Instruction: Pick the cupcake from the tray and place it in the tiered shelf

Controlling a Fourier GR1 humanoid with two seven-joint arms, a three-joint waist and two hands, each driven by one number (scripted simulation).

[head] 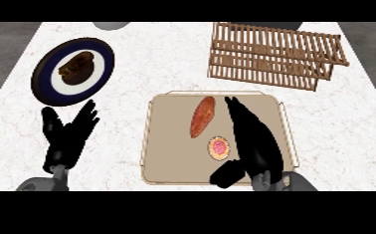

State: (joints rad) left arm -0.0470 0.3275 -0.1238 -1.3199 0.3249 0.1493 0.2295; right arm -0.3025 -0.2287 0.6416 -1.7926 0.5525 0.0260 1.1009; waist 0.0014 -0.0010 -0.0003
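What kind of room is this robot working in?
Most likely a kitchen: a pale marble-look counter carries a tray with a cupcake on it, a dark plate of food and a slatted wooden shelf.

No text, label, brand, number or sign can be read anywhere in the head view: none on the tray point(161, 143), the cupcake point(219, 148), the tiered shelf point(273, 55), the plate point(46, 81) or the tabletop point(161, 63).
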